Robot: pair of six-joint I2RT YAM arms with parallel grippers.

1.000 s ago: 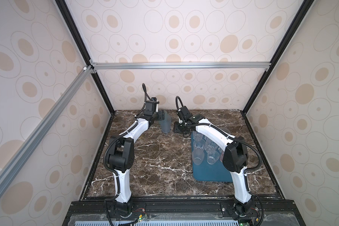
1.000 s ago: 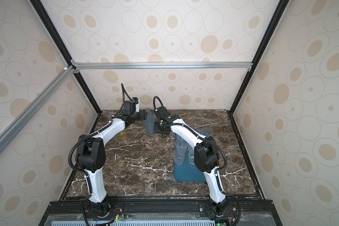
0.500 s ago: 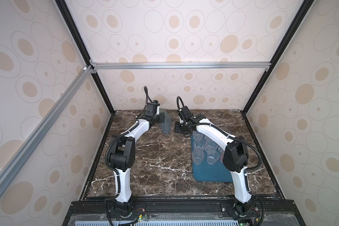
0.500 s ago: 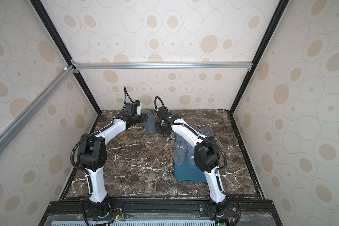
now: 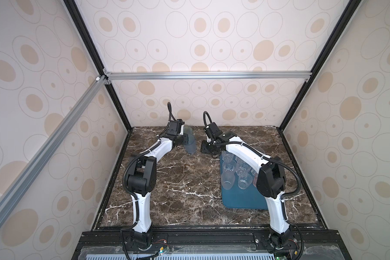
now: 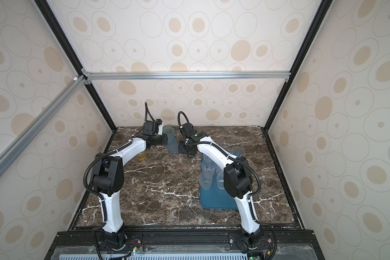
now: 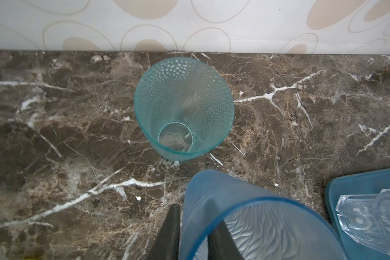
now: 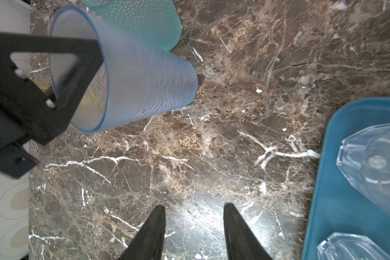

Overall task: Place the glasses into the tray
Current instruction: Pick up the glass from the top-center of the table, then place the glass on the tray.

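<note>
- Left claw (image 7: 195, 221) is pinched on the rim wall of a tall frosted blue glass (image 8: 144, 83), one finger inside the mouth and one outside; the glass leans over, its base low to the brown marble counter (image 5: 185, 180); whether the base touches I cannot tell; it is near the back wall, with a stretch of bare counter between it and the tray
- Step in hand, as I judge it: the grasp is made and the carry comes next; that move calls for lifting the glass clear of the counter, bringing it across to the tray (image 5: 239, 200) and setting it down upright on a bare part
- Tray is dark teal-blue and lies on the right side of the counter; several clear faceted glasses (image 5: 229, 166) stand in its far half; the near half is bare, so that looks the easier spot
- Right claw (image 8: 194, 227) hangs empty with its jaws apart, low over the counter between the held glass and the tray; it sits on the direct path, and its arm stretches over the tray's glasses, so the carry may have to go round it
- Teal dotted glass (image 7: 182, 108) stands upright just behind the held one, close enough to be knocked during the lift
- Amber-yellow glass (image 6: 141, 155) sits on the counter, partly hidden under the left arm; both of these are yet to be moved
</note>
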